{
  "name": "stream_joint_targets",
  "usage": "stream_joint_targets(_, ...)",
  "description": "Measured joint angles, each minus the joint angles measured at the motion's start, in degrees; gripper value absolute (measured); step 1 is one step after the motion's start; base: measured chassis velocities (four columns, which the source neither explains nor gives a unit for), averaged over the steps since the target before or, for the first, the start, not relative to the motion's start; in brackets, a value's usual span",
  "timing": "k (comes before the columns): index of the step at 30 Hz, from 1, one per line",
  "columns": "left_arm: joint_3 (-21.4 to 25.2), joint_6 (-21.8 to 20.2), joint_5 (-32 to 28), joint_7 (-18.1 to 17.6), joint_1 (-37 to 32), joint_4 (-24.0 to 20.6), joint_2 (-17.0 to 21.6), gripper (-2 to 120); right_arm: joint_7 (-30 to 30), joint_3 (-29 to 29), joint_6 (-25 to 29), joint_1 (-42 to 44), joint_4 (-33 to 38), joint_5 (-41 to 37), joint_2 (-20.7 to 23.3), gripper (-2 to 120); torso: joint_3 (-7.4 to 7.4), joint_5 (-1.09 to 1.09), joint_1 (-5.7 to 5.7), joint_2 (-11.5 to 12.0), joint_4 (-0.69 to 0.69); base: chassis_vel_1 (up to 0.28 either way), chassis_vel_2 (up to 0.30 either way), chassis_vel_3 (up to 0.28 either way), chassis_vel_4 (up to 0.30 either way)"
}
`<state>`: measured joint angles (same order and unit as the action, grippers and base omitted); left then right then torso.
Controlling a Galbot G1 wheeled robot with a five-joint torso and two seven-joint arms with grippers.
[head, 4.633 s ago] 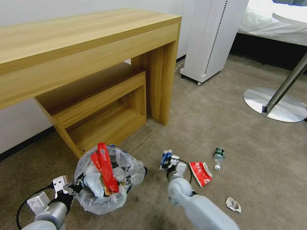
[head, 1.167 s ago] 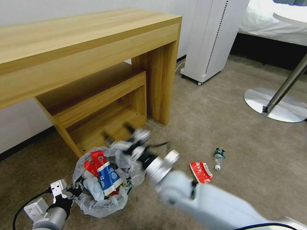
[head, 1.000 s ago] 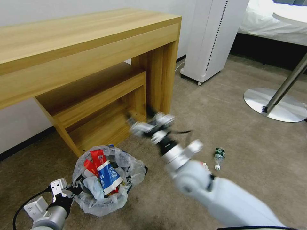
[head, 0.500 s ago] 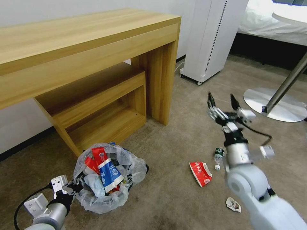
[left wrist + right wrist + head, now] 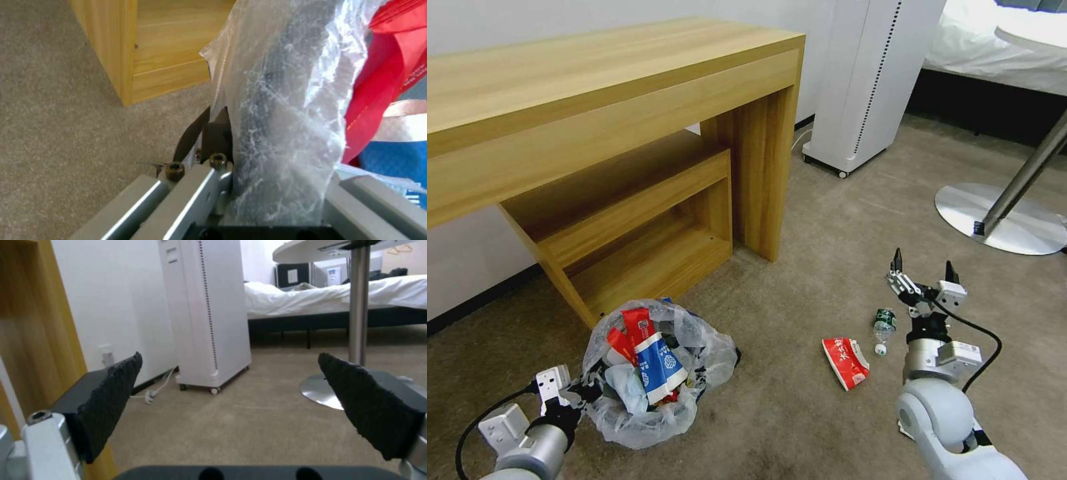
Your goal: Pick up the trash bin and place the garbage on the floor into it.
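Currently, the left gripper (image 5: 577,393) is clamped on the rim of the small round trash bin lined with a translucent white plastic bag (image 5: 694,363); in the left wrist view its dark fingers (image 5: 213,133) pinch the bag-covered edge (image 5: 285,110). The bin sits low at the robot's left, in front of the light wooden desk with a lower shelf (image 5: 627,120), and already holds a red wrapper (image 5: 635,323), a blue-white carton (image 5: 657,363) and crumpled white tissue (image 5: 627,393).

The right gripper (image 5: 922,267) hangs above the floor with its two black fingertips (image 5: 369,400) spread wide and nothing between them, pointing out across the room. Judged from this pose, the step in hand is the fetching of a further piece of garbage. Candidates on the beige short-pile carpet (image 5: 827,240) are the flattened red wrapper with white print (image 5: 846,361) and, just beside the gripper's wrist, the small clear bottle with a green label (image 5: 884,323), its white cap (image 5: 880,349) still on. The next move calls for a descent with the jaws straddling one piece, low enough to catch a flat wrapper against the pile.

Beyond stand a tall white appliance on castors (image 5: 867,80), a round chrome table base (image 5: 1000,220) and a bed with white linen (image 5: 994,47).
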<state>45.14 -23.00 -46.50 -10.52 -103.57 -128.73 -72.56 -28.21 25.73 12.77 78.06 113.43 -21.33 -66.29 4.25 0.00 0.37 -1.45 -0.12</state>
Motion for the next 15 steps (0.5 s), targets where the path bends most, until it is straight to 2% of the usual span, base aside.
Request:
stream_joint_targets(7,-0.09,0.11,0.47,-0.05,-0.39,-0.14,-0.18,0,-0.26,0.11,-0.71,-0.25,-0.01,-0.08,0.50,100,0.00,0.00,0.00,0.00,0.00,0.000,0.000,0.000,0.000)
stream_joint_targets(15,0.30,0.57,0.83,0.14,-1.30,-0.50,-0.34,0,0.07,-0.32,0.27,-0.54,-0.21,-0.68,0.37,100,0.00,0.00,0.00,0.00,0.00,-0.069,-0.057,-0.060,-0.063)
